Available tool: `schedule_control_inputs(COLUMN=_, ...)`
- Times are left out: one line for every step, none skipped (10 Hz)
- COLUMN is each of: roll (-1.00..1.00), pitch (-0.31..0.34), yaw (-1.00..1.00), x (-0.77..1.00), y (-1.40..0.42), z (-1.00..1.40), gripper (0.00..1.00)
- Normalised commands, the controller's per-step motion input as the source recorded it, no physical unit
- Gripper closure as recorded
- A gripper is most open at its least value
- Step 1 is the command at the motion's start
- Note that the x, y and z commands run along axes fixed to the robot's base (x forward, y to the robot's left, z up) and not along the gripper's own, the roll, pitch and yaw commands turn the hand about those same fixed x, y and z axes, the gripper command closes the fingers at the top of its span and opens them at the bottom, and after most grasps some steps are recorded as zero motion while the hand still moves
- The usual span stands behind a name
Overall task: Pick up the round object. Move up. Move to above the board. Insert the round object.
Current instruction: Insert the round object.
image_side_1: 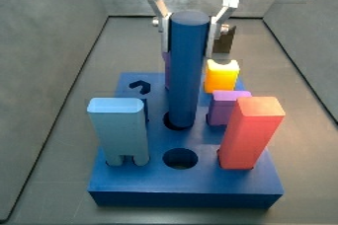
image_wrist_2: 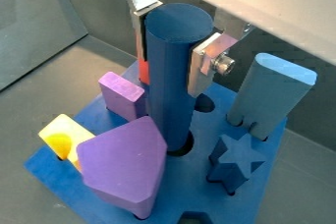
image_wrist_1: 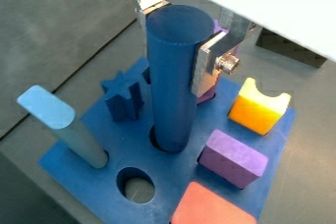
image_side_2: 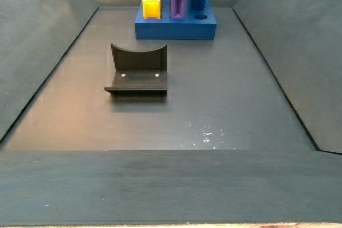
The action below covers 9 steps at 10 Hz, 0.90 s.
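— Silver fingers [image_wrist_1: 210,59] sit either side of the round object [image_wrist_1: 178,81], near its top; whether they clamp it or stand just apart, I cannot tell.

— And the gripper [image_side_1: 192,8]?

— Directly above the board [image_side_1: 199,185], over its middle. The peg stands upright with its foot still above a round hole.

— How to finish well?

— I'd press straight down without tilt, then part the fingers only once it seats. A second round hole [image_side_1: 179,157] near the board's front edge stays empty.
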Motion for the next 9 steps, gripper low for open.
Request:
schedule_control_inputs(roll=0.00, pitch=0.000, yaw=-0.12, x=0.00, y=0.04, z=0.00, gripper=1.00)
schedule_control_inputs(roll=0.00, pitch=0.000, yaw=-0.05, x=-0.04, y=0.00, z=0.00, gripper=1.00)
schedule_control_inputs(roll=0.00, pitch=-0.010, yaw=-0.02, x=-0.14, y=-0.07, z=0.00, gripper=1.00)
schedule_control_inputs(roll=0.01, pitch=-0.024, yaw=-0.02, x=-0.21, y=-0.08, z=0.00, gripper=1.00)
schedule_control_inputs(roll=0.02, pitch=-0.034, yaw=-0.01, x=-0.21, y=-0.12, z=0.00, gripper=1.00)
schedule_control_inputs(roll=0.03, pitch=0.000, yaw=-0.03, x=-0.10, y=0.00, z=0.00, gripper=1.00)
schedule_control_inputs(roll=0.01, pitch=0.000, yaw=-0.04, x=-0.01, y=0.00, z=0.00, gripper=1.00)
schedule_control_inputs(roll=0.01, pitch=0.000, yaw=-0.08, x=0.00, y=0.00, z=0.00, gripper=1.00)
schedule_control_inputs(roll=0.01, pitch=0.000, yaw=-0.06, x=0.06, y=0.01, z=0.00, gripper=1.00)
